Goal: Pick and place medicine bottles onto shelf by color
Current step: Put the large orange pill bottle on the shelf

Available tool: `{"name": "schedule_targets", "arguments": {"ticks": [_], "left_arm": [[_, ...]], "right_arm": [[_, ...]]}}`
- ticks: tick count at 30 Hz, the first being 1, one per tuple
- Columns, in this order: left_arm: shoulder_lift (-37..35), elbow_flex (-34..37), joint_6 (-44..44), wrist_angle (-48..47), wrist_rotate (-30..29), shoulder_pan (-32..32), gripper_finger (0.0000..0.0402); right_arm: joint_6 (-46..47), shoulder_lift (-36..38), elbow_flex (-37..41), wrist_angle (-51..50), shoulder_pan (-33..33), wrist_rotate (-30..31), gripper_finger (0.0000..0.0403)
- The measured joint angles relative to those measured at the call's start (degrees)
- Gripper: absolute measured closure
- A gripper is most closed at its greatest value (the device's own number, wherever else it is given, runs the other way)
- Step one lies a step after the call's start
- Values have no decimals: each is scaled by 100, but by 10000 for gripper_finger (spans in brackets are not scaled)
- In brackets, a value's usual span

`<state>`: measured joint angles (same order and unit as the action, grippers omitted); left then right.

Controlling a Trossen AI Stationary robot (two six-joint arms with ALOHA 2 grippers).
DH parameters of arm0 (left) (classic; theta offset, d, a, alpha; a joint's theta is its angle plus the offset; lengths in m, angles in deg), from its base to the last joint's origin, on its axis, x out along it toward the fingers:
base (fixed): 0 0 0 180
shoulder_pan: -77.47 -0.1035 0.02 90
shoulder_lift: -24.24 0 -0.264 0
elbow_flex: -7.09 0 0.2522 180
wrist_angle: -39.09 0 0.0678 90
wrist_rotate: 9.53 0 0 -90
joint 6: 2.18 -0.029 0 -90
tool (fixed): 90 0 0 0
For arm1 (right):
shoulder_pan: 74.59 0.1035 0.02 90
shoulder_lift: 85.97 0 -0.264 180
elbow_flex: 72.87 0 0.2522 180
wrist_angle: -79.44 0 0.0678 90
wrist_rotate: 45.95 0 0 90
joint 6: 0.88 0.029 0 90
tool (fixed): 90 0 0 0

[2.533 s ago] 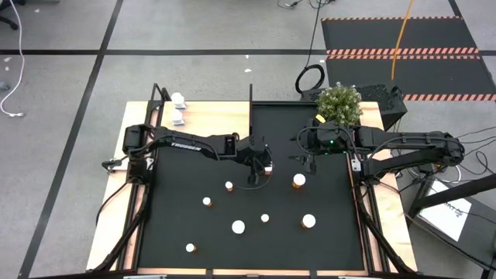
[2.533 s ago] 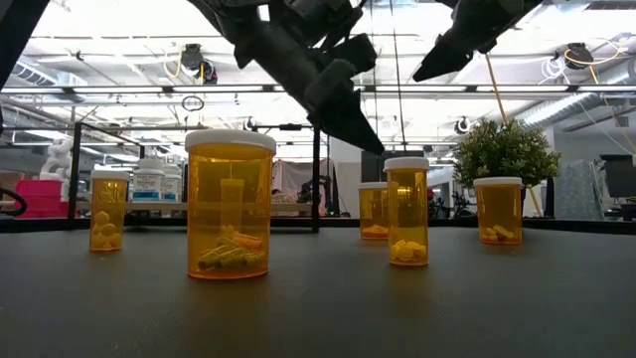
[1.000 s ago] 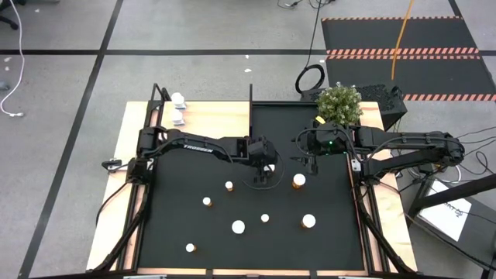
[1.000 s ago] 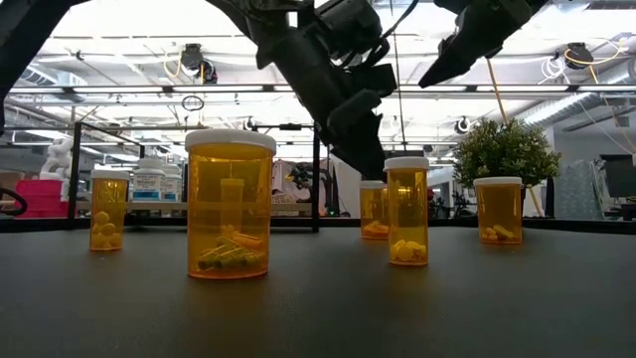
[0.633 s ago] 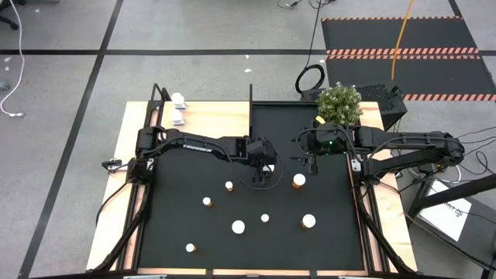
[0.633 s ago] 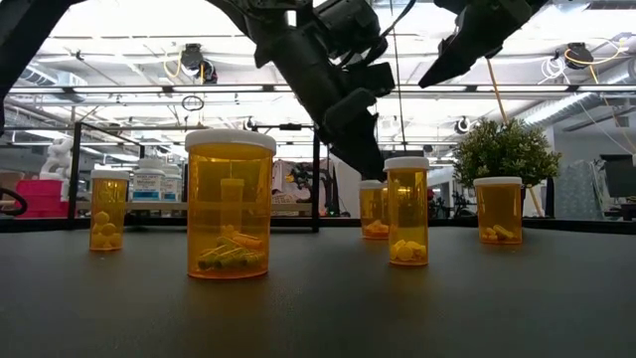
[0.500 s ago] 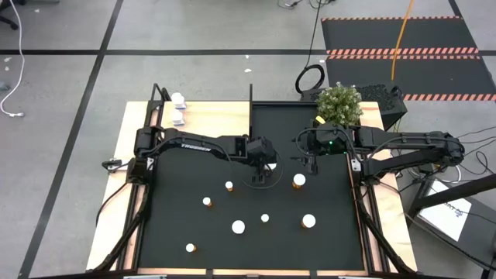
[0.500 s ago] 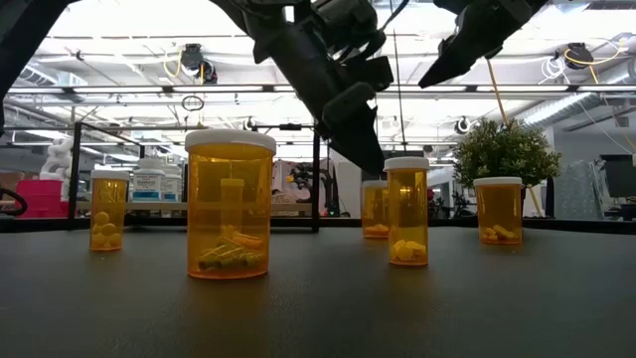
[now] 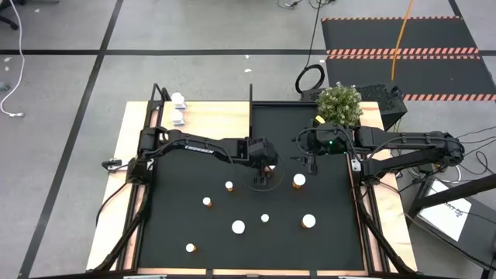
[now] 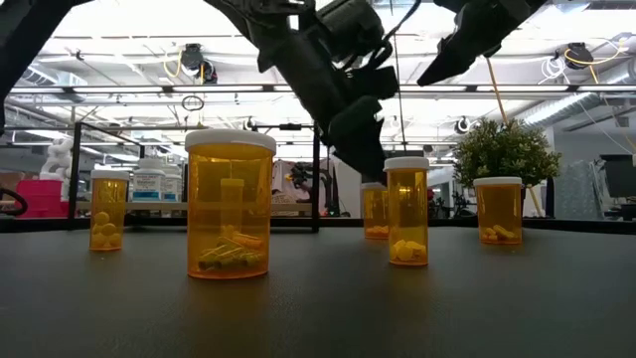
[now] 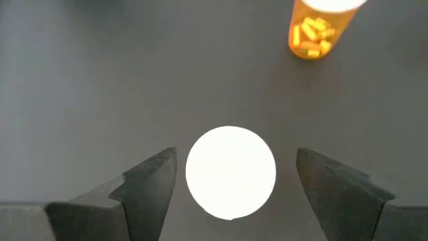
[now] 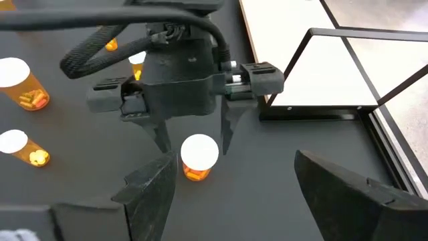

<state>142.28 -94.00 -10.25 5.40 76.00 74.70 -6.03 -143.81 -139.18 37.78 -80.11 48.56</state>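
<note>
My left gripper [image 9: 263,177] hangs open over the middle of the black mat, pointing down. Right below it an orange medicine bottle with a white cap [image 11: 231,172] stands upright on the mat. One finger is on each side of the cap, with a gap on both sides. The right wrist view shows the same bottle [image 12: 199,155] under those fingers. My right gripper [image 9: 310,159] hovers open above the mat, to the right of the left one, with nothing between its fingers. The light-wood shelf [image 9: 213,124] lies at the far left, with two white bottles [image 9: 179,108] at its far left corner.
Several more orange bottles stand upright on the mat, the nearest [image 9: 299,180] just right of my left gripper, another [image 9: 229,186] to its left, and others [image 9: 238,227] toward the near edge. A potted plant [image 9: 339,103] stands at the far right. Black posts [image 9: 250,97] edge the shelf.
</note>
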Motion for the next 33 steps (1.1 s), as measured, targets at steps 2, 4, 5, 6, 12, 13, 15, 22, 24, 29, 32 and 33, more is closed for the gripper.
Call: {"name": "schedule_targets", "arguments": {"ticks": [2,4,5,6,12,13,15,22,24,29,32,33], "left_arm": [[-5,0,-57,27,-72,7,93],[-11,-2,-82,15,-72,-13,93],[-11,-2,-90,-1,-72,-39,92],[-11,-2,-107,-14,-67,-74,91],[25,-2,-133,-147,342,-269,81],[39,-4,-174,-142,435,-281,81],[50,-3,-240,-173,616,-299,80],[48,-9,-341,-115,622,-295,82],[51,-9,-342,-168,619,-295,89],[197,2,-372,-228,595,-310,114],[231,-11,-451,-152,595,-311,131],[238,-7,-454,-184,594,-310,138]], "right_arm": [[-2,0,0,2,0,0,106],[-2,-1,0,2,0,-1,106],[-4,0,0,2,0,-2,106],[-6,0,0,2,0,-2,106],[-4,0,0,2,0,-2,106],[-4,0,0,2,0,-2,106],[-4,0,0,0,0,-4,106],[-6,0,-2,-19,0,-4,106],[-4,0,-2,-20,0,-4,106],[-4,0,-3,-18,0,-7,106],[-6,0,-4,-20,0,-7,106],[-6,0,-6,-18,0,-7,106]]}}
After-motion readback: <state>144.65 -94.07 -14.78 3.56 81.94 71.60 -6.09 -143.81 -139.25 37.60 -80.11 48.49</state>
